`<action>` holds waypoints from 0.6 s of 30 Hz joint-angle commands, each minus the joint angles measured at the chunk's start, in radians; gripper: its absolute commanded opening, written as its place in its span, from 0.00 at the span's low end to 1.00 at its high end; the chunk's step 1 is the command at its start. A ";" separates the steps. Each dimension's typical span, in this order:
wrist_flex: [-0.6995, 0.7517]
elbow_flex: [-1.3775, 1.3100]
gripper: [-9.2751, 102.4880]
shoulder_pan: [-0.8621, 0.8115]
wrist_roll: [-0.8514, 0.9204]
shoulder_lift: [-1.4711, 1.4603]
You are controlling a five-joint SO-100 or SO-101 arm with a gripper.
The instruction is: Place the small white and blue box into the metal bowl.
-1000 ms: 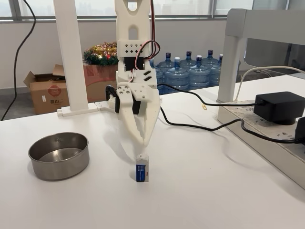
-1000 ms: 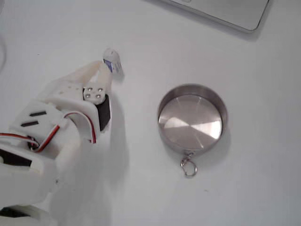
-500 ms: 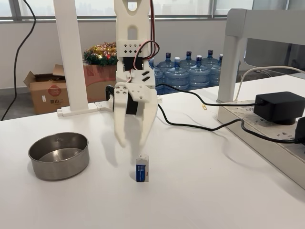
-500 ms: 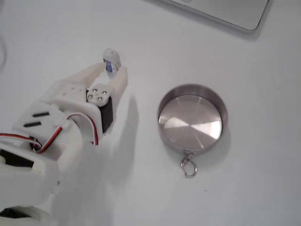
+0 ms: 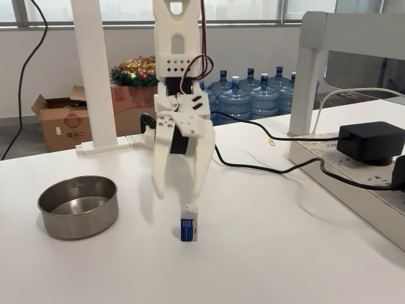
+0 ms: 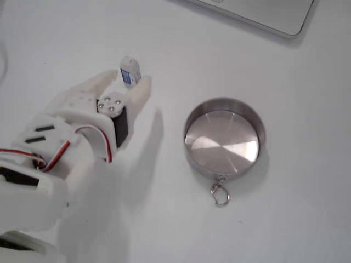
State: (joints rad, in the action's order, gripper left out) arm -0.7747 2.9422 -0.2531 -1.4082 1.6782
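The small white and blue box stands upright on the white table, blue face toward the camera; from above the box sits just beyond my fingertips. My white gripper hangs open above and slightly behind it, jaws spread with nothing between them. From above, the gripper straddles the near side of the box without touching it. The metal bowl rests empty at the left of the table, well apart from the box; in the top-down view the bowl lies to the right.
A black cable runs across the table to a black power adapter on a white power strip at right. A white frame post stands behind the bowl. A small metal ring lies by the bowl.
The gripper opened from nearly shut to partly open and shifted slightly forward and down toward the box. Box and bowl have not moved.
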 commanded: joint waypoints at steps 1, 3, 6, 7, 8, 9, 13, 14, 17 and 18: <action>-0.014 -0.051 0.31 0.006 -0.044 -0.046; -0.014 -0.067 0.31 0.008 -0.081 -0.069; -0.014 -0.087 0.31 0.018 -0.091 -0.087; -0.014 -0.091 0.31 0.018 -0.091 -0.087; -0.014 -0.095 0.31 0.018 -0.091 -0.091; -0.014 -0.100 0.31 0.018 -0.091 -0.100; -0.014 -0.127 0.31 0.018 -0.091 -0.132; -0.014 -0.137 0.31 0.018 -0.091 -0.143; -0.014 -0.163 0.31 0.018 -0.091 -0.175; -0.014 -0.172 0.31 0.018 -0.091 -0.184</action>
State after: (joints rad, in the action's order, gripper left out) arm -0.7747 2.8057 -0.2347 -1.4926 1.5064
